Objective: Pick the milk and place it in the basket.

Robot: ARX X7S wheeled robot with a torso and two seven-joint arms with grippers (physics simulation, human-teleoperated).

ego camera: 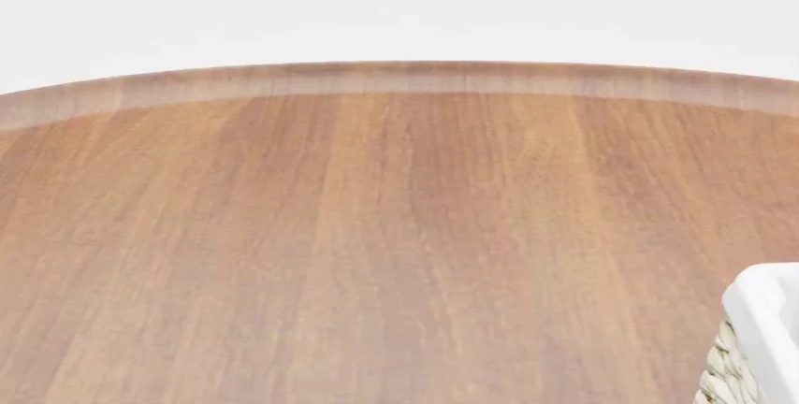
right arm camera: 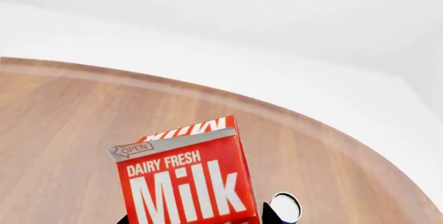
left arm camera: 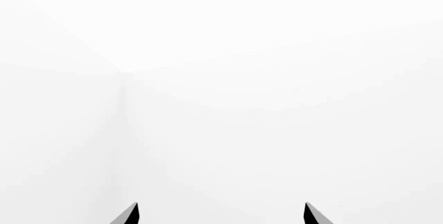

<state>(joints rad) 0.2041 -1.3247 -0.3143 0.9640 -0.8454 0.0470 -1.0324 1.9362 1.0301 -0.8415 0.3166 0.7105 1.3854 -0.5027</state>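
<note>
The milk (right arm camera: pixel 183 177), a carton with a red top and white "Milk" lettering, fills the lower middle of the right wrist view and leans slightly. My right gripper (right arm camera: pixel 195 218) is shut on it, with a dark fingertip pressed against each side; the lower part of the carton is cut off by the frame. Only a corner of the basket (ego camera: pixel 764 329) shows at the lower right of the head view, with white liner over cream wicker. My left gripper (left arm camera: pixel 221 214) is open and empty, and faces bare white walls. Neither gripper appears in the head view.
The round wooden table (ego camera: pixel 374 236) spans the head view, its far curved edge (ego camera: pixel 399 77) against a white floor. A small round white thing with a dark blue rim (right arm camera: pixel 285 207) lies on the table beside the right fingertip.
</note>
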